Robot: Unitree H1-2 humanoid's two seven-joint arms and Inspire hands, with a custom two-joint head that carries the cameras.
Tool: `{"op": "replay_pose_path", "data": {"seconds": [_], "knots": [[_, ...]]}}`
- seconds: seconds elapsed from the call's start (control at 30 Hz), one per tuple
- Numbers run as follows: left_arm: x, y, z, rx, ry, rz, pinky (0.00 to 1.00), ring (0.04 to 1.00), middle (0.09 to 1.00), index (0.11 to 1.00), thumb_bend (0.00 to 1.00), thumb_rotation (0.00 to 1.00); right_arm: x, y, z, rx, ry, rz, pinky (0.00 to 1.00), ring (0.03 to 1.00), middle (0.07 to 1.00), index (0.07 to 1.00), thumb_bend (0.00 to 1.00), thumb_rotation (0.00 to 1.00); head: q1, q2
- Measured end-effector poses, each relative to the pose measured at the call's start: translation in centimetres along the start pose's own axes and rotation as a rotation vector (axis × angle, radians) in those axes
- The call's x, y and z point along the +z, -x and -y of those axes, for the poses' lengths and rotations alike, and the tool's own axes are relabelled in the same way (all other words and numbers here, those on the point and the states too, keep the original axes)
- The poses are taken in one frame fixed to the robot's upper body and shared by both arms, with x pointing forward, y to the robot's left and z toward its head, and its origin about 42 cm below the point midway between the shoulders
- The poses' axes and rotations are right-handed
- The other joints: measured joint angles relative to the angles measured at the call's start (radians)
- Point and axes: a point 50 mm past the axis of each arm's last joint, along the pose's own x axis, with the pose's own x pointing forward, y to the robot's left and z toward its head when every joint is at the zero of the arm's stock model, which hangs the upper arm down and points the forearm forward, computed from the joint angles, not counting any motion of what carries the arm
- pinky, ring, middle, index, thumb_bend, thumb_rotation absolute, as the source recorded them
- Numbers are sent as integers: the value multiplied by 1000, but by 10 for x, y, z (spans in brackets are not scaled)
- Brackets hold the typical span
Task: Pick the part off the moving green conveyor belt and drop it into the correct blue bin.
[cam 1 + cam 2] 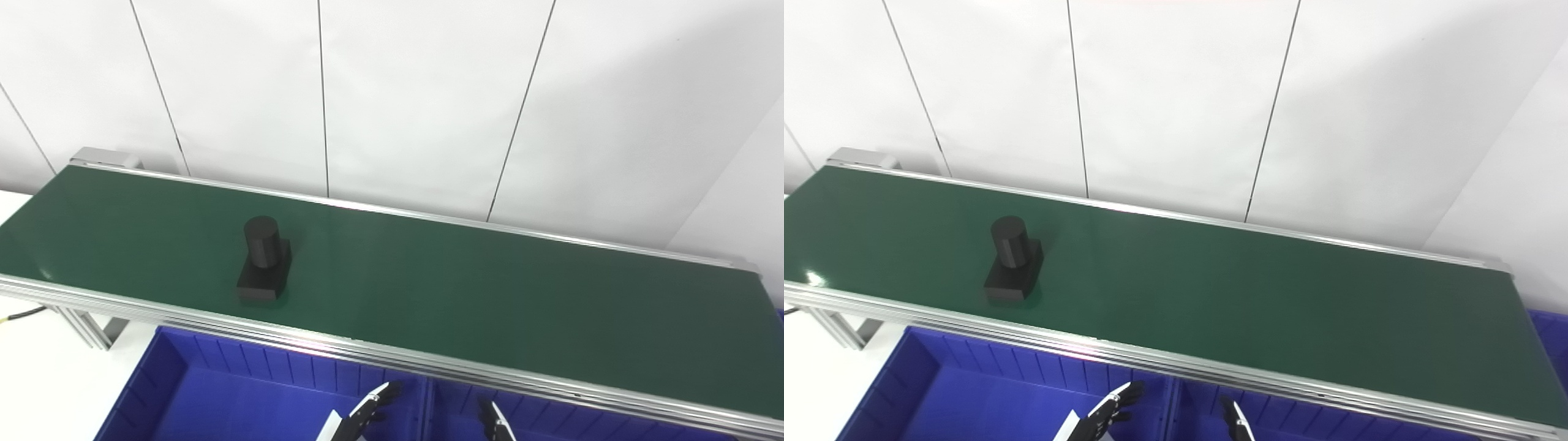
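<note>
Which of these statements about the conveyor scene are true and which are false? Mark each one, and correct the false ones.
1. The black part lies on the green belt. True.
2. The left robot hand holds the part. False: it holds nothing and hangs over the left blue bin.
3. The part sits toward the belt's left end. True.
4. The right robot hand rests on the belt. False: it is below the belt's near rail.

The part (pixel 264 260) is matte black: an upright cylinder on a flat rectangular base. It stands on the green conveyor belt (pixel 465 288), toward the left end, nearer the front edge. Two blue bins (pixel 202 392) sit below the belt's front edge.
</note>
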Motion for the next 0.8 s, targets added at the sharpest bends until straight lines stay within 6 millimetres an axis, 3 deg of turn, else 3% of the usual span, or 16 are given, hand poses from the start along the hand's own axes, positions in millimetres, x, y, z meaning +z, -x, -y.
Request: {"op": "replay_pose_path", "data": {"seconds": [0.23,0.37,0.63,0.8], "knots": [[0,0,0,1,0,-1,836,899,896,892,998,913,13,0,0,-126,60,62,669,720,764,782,928,1000,-3,2],[0,-1,-1,2,-1,0,830,894,894,889,992,913,26,4,-4,-233,68,121,585,623,687,765,896,1000,-8,3],[0,-2,-2,16,-6,4,823,887,886,886,989,923,38,5,-5,-275,68,182,563,610,692,779,864,1000,-8,3],[0,-3,-3,26,-8,6,818,884,887,885,980,920,52,3,-1,-291,51,240,595,656,743,790,839,1000,-9,3]]}}
